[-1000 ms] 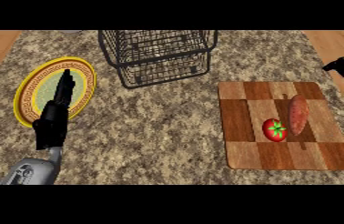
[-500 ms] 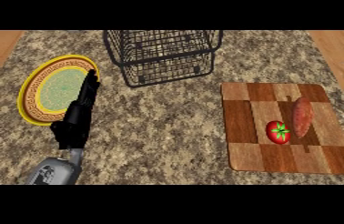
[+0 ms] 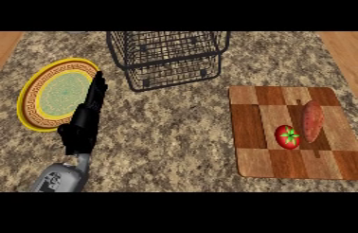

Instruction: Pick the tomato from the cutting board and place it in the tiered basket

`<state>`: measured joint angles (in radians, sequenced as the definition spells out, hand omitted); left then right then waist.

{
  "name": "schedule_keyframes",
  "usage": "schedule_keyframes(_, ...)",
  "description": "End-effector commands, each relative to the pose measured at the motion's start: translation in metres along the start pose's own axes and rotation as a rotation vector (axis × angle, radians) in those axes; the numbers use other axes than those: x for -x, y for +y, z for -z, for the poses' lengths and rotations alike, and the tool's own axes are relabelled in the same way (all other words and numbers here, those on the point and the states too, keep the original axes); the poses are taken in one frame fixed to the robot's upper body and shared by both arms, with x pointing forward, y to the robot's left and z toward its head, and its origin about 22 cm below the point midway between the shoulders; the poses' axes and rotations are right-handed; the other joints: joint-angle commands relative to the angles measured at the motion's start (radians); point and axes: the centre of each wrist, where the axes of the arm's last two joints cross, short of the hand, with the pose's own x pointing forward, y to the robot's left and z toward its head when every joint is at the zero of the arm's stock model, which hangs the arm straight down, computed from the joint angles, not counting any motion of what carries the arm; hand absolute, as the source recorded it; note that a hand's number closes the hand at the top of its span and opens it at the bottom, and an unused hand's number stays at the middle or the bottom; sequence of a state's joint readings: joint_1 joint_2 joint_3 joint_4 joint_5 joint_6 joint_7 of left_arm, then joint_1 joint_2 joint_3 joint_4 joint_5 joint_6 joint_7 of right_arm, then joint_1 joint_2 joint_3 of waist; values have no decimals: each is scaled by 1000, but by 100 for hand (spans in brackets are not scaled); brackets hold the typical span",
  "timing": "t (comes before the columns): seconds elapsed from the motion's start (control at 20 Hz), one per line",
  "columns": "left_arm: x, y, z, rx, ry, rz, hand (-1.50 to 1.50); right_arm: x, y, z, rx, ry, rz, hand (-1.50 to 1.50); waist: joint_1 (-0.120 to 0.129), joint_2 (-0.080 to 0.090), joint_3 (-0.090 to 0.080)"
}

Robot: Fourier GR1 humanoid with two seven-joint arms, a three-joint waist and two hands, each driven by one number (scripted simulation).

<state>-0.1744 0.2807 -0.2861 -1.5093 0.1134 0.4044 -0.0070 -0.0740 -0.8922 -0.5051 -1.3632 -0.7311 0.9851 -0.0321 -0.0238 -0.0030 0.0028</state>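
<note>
Left hand [image 3: 85,114], black, at the left of the head view, fingers straight and stretched toward the far edge, holding nothing. Fingertips overlapping the right rim of a round plate with a yellow border, a brown patterned ring and a pale green centre [image 3: 49,92]; contact with the rim not clear from this angle. Grey forearm [image 3: 61,177] below, coming in from the lower left edge. Right hand nowhere in view.

Beneath both, a speckled brown and grey stone desk [image 3: 174,137], with strips of light wood at the far left and far right corners.

Beyond the fingertips and to the right, a black wire tiered basket [image 3: 168,57] at the far middle of the desk, near the plate yet apart from it, its upper tier reaching past the top of the view. Nothing visible inside the basket's tiers.

Farther right, well apart from the hand, a square wooden cutting board in light and dark brown checks [image 3: 259,132], lying flat on the desk. Near its middle, a round red tomato with a green star-shaped stem [image 3: 287,136], stem turned up. Just beside the tomato, on its right, a long reddish-brown sweet potato [image 3: 313,120] lying lengthwise from near to far, seemingly touching the tomato's edge. Tomato well apart from the basket and from the hand.
</note>
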Motion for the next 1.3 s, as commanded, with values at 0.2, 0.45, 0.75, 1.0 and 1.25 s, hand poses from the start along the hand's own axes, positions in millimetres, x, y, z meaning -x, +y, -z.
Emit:
schedule_keyframes(0.2,-3,-5,-1,21,2,-2,0,-93,39,41,-205,166,-594,-150,12,0,-1)
schedule_keyframes(0.45,-6,-2,4,4,6,-5,0,-79,77,46,-223,246,-702,-150,16,1,-2)
schedule_keyframes(0.75,5,-12,-3,18,-17,-1,0,-53,110,62,-270,279,-728,-150,24,4,-3)
schedule_keyframes(1.0,4,-2,-5,29,-3,5,0,-61,120,70,-297,316,-783,-150,27,3,-3)
schedule_keyframes(1.25,-5,-7,-3,-2,-12,7,0,-45,134,56,-358,426,-807,-150,20,2,-2)
